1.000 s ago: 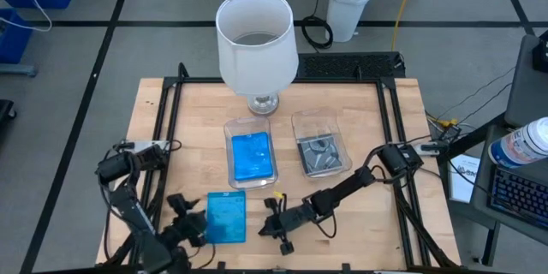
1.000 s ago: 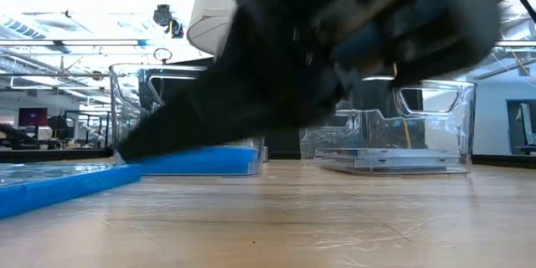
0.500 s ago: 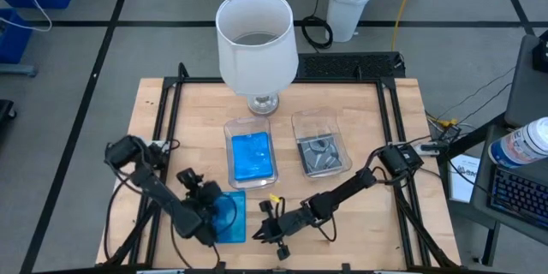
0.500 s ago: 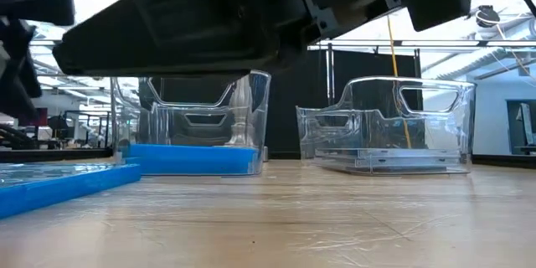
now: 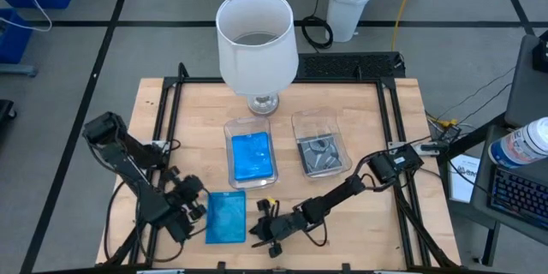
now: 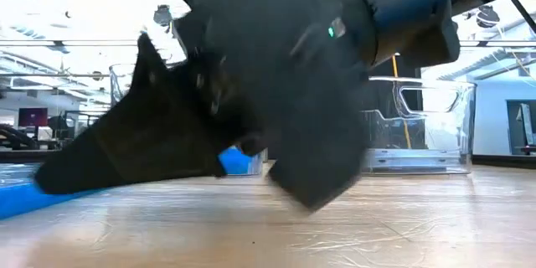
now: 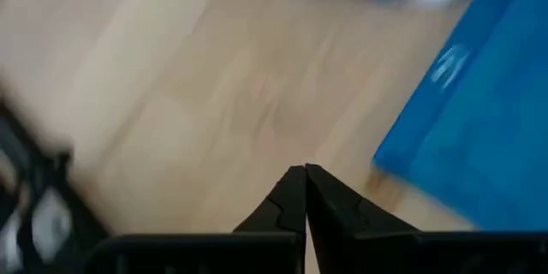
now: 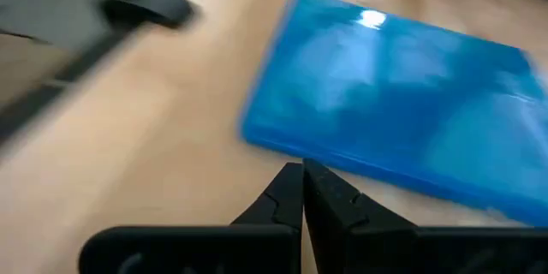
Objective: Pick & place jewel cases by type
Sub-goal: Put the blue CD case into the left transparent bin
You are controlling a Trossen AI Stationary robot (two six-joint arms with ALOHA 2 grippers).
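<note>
The thin flat bright blue plastic jewel case (image 5: 226,217) lies flat on the wooden counter (image 5: 197,120) at about 6 o'clock, loose, just below the clear rectangular plastic tray (image 5: 252,155) that already holds blue cases. At 3 o'clock of that tray sits a second clear tray (image 5: 319,153) with smoky dark grey cases in it. Our left gripper (image 5: 196,208) sits just beside the loose case at its 9 o'clock edge, clenched on nothing; our right gripper (image 5: 261,227) lies near its 3 o'clock edge, also clenched and empty. We judge the step in hand to be picking this case up for the blue tray. To do it well we would spread one gripper before approaching, catch a long edge squarely, and lift level, since a flat case on bare wood gives little purchase and may slide. The other arm should stay clear of the path towards 12 o'clock.
</note>
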